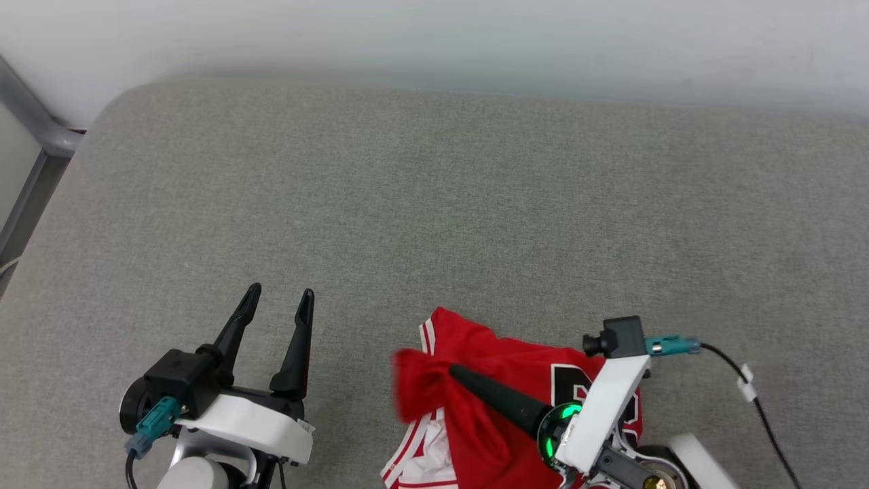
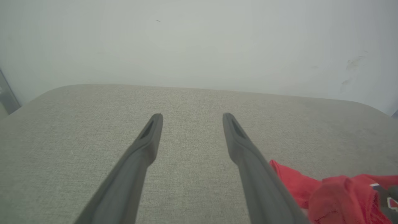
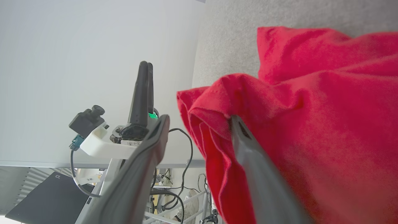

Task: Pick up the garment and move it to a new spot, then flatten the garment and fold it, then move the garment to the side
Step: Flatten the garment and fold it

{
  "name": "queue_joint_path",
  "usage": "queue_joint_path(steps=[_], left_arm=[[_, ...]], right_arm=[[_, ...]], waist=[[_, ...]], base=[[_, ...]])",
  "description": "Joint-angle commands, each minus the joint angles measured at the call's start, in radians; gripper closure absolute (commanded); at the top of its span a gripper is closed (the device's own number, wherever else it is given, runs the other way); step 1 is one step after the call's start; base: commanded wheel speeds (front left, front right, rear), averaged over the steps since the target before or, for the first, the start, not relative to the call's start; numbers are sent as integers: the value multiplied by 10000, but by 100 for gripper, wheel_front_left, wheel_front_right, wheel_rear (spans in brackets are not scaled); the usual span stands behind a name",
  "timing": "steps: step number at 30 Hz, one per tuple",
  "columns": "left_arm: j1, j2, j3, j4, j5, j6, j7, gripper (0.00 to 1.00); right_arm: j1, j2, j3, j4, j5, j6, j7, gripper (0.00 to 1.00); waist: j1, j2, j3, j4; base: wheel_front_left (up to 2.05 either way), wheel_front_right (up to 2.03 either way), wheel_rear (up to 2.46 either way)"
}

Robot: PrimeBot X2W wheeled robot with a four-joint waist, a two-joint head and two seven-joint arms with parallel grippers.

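The garment is a crumpled red heap with white striped trim and part of a black print, lying at the front edge of the grey surface. My right gripper reaches leftward over it. In the right wrist view its fingers stand apart, open, and a fold of the garment drapes over the right finger. My left gripper hovers open and empty over bare fabric to the garment's left. The left wrist view has the left gripper with a bit of the garment at lower right.
A wide grey cushioned surface stretches back to a white wall. A grey metal frame stands at the far left. A black cable trails from my right wrist camera. The left gripper appears edge-on in the right wrist view.
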Motion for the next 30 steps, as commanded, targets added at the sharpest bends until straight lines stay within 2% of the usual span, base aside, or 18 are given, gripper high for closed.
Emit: queue_joint_path(steps=[1, 7, 13, 17, 22, 25, 30], left_arm=[[-22, -24, 28, 13, 35, -11, -58, 0], [146, 37, 37, 5, 112, 8, -63, 0], [288, 74, 72, 0, 155, 153, -68, 0], [416, 59, 135, -4, 217, 339, -71, 0], [565, 24, 253, 56, 247, 514, -75, 0], [615, 34, 358, 71, 379, 655, -78, 0], [763, -12, 519, 53, 525, 754, -80, 0]], right_arm=[[-82, -202, 74, -288, -172, -3, -235, 0], [18, -1150, -75, -805, -1789, -1, -1947, 0], [346, -1724, -1419, -288, -4397, -1, -3652, 0], [750, -1586, -2970, -229, -6543, -3, -4374, 0], [1374, -964, -4675, -1190, -9162, -1, -5049, 0], [1747, -548, -5069, -2051, -10295, -3, -5291, 0], [2479, -169, -5062, -3214, -11433, -3, -5304, 0]], waist=[[-1, 0, -65, -70], [-1, 0, -272, -343], [-1, 0, -486, -618], [-1, 0, -649, -770], [-1, 0, -867, -897], [-1, 0, -982, -957], [-1, 0, -1233, -1030]], base=[[0, 0, 0], [0, 0, 0], [0, 0, 0], [0, 0, 0], [0, 0, 0], [0, 0, 0], [0, 0, 0]])
